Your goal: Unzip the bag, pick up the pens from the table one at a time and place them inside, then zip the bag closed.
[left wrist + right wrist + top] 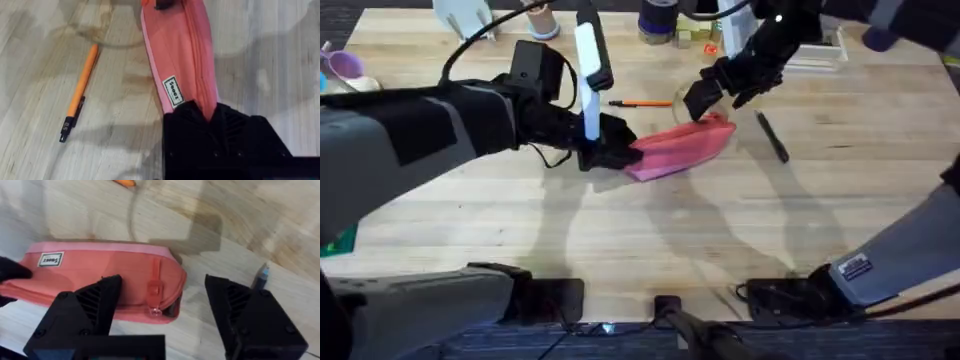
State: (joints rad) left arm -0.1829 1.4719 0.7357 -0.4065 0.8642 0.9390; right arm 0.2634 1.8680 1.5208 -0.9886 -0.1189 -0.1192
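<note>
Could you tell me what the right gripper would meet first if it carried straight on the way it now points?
Most likely the bag: the right gripper is open, and the zipper pull at the bag's end lies between its fingers. Depth is hard to judge.

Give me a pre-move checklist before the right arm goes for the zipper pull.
1. Left gripper clamped on the bag end: ok.
2. Right gripper jaws open, straddling the zipper pull: ok.
3. Pull actually between the jaws at the right height: cannot tell.
4. Zipper still closed, unzip step pending: ok.
5. Orange pen and black pen on the table, clear of the bag: ok.
</note>
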